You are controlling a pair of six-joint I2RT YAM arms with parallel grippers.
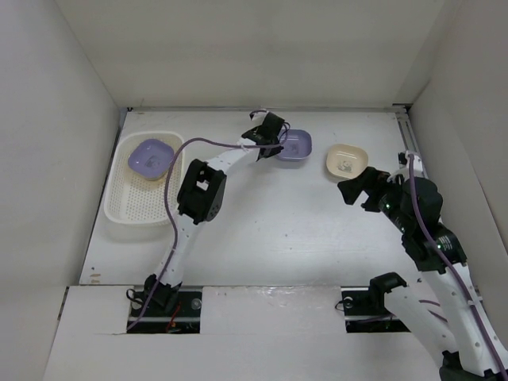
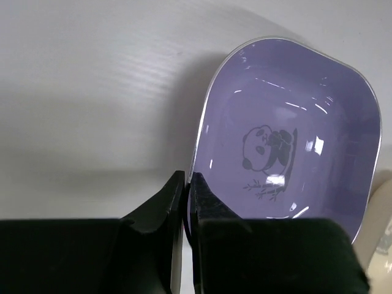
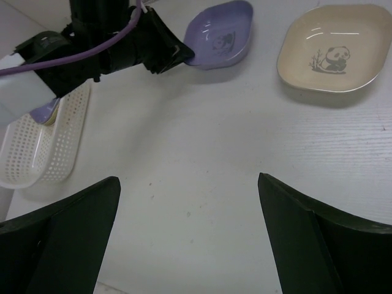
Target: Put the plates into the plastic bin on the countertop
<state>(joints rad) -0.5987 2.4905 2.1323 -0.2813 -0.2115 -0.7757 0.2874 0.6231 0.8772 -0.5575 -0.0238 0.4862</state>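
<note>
On the countertop (image 1: 278,230), left fingers (image 2: 182,187) pinch the lavender panda plate (image 2: 288,141); right fingers (image 1: 355,186) gape.

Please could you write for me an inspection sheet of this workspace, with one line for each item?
Surface: plain white countertop, flat.
Job's things: cream-white perforated plastic bin at the left, with a lavender rounded-square plate inside; second lavender panda-print plate at the far middle; cream rounded-square panda-print plate to its right, apart from it.
Clutter: nothing seen.
Pincers: left pincer shut on the rim of the second lavender panda-print plate; right pincer open and empty, near the cream plate.
Cables: purple cable along the left arm; second purple cable on the right arm.
Surroundings: white walls on three sides.
</note>
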